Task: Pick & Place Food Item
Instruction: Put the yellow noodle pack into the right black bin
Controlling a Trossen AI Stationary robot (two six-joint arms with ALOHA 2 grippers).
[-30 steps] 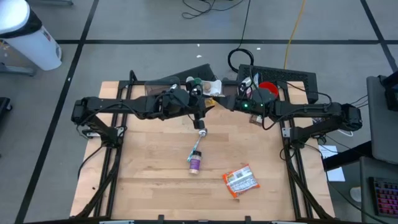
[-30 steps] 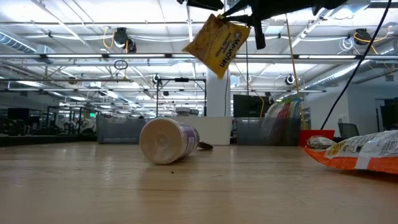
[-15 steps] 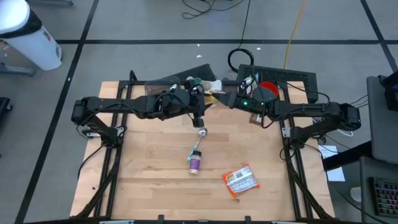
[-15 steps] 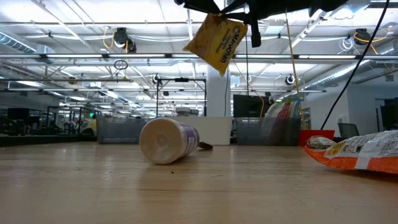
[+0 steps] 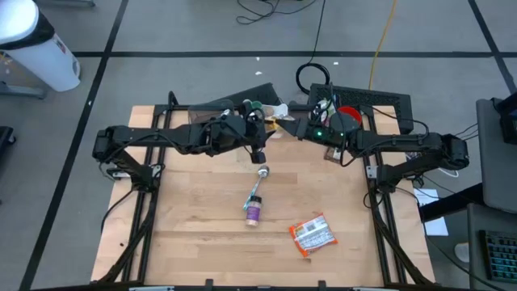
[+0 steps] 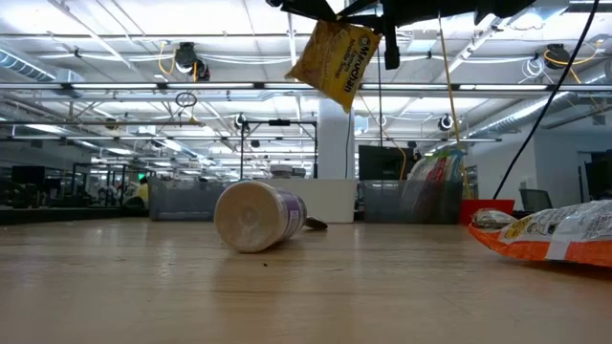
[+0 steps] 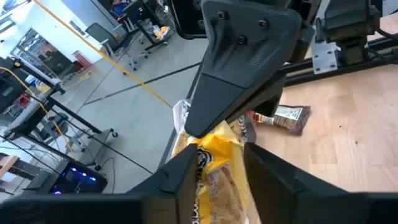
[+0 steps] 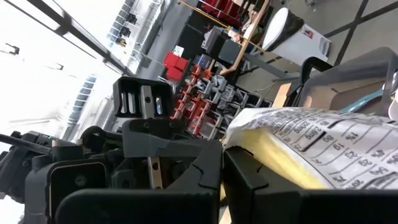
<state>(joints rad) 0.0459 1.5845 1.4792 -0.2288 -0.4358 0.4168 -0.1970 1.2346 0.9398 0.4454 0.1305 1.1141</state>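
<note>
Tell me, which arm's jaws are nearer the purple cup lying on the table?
Left. The left gripper is up behind the purple cup, on a yellow packet; the right gripper is farther right.

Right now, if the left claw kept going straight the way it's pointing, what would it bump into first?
Probably the right gripper: it sits directly ahead of the left gripper, pinching the same yellow snack packet between them. Exact depth is unclear.

Both tools [image 5: 279, 125] raised, pinched, tip to tip

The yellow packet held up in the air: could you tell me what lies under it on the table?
Bare wood. The yellow packet hangs well above the table; the purple cup lies farther forward. The arms hide part of the tabletop beneath them.
</note>
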